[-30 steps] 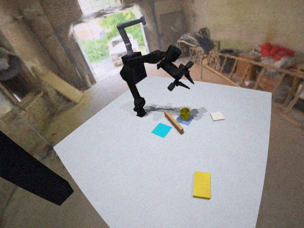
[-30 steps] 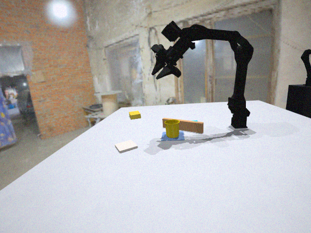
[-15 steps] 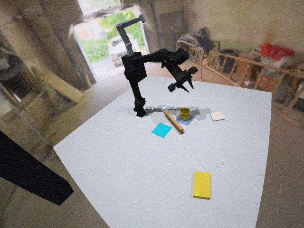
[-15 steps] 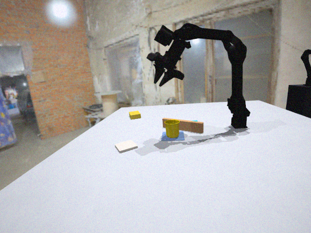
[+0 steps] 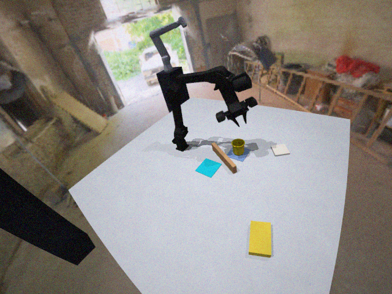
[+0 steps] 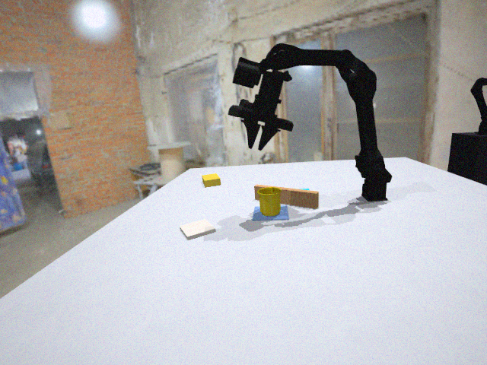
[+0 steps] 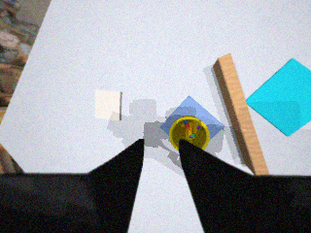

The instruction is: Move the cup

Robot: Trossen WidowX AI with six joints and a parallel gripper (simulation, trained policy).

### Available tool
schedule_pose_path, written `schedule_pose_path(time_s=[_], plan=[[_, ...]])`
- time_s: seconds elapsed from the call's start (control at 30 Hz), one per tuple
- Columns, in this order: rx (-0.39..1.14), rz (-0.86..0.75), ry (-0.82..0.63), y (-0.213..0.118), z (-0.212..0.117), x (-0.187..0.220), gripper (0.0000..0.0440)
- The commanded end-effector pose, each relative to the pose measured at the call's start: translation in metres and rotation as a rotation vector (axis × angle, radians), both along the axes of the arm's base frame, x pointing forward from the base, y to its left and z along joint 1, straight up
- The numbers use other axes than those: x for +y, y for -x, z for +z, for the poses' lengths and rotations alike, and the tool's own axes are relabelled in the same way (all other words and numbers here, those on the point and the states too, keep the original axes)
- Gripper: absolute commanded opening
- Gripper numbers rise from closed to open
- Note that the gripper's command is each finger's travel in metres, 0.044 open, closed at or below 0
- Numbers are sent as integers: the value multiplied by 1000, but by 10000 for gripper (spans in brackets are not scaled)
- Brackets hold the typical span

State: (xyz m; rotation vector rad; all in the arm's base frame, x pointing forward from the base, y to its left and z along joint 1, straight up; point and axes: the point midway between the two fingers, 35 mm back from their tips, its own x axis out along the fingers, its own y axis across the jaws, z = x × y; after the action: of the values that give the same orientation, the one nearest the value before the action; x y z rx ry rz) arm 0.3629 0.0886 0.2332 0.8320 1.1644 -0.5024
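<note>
Ext. view, L to R: white tile [image 5: 280,149] [image 6: 197,229] [image 7: 108,104] flat on counter [image 5: 301,196] [image 6: 251,283] [image 7: 141,49]; yellow block [image 5: 260,238] [image 6: 211,180] farther back; claw [image 5: 242,125] [image 6: 256,148] [image 7: 161,144] above cup [image 5: 237,147] [image 6: 269,201] [image 7: 190,133], part-open w/ 0 held. Cup upright on blue pad [image 5: 241,158] [image 6: 284,214] [image 7: 190,106], marbles [image 7: 192,136] in. Bar [image 5: 224,157] [image 6: 300,198] [image 7: 239,114] btwn it & cyan pad [image 5: 208,168] [image 6: 305,189] [image 7: 284,99].

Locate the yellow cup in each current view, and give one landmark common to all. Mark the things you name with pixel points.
Top: yellow cup [image 5: 237,149] just right of and above centre.
Exterior: slightly right of centre, a little below mid-height [image 6: 269,204].
Wrist: right of centre, below mid-height [image 7: 181,133].
Shared landmark: wooden bar [image 5: 224,157] [image 6: 298,198] [image 7: 238,109].
</note>
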Motion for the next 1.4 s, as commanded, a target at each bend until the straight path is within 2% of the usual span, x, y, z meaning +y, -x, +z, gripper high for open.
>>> schedule_pose_path(time_s=[0.0,0.57,1.37], plan=[[56,-12,19,2,-11,-1,150],[307,-61,108,22,-62,-8,161],[449,-88,185,35,-144,-11,186]])
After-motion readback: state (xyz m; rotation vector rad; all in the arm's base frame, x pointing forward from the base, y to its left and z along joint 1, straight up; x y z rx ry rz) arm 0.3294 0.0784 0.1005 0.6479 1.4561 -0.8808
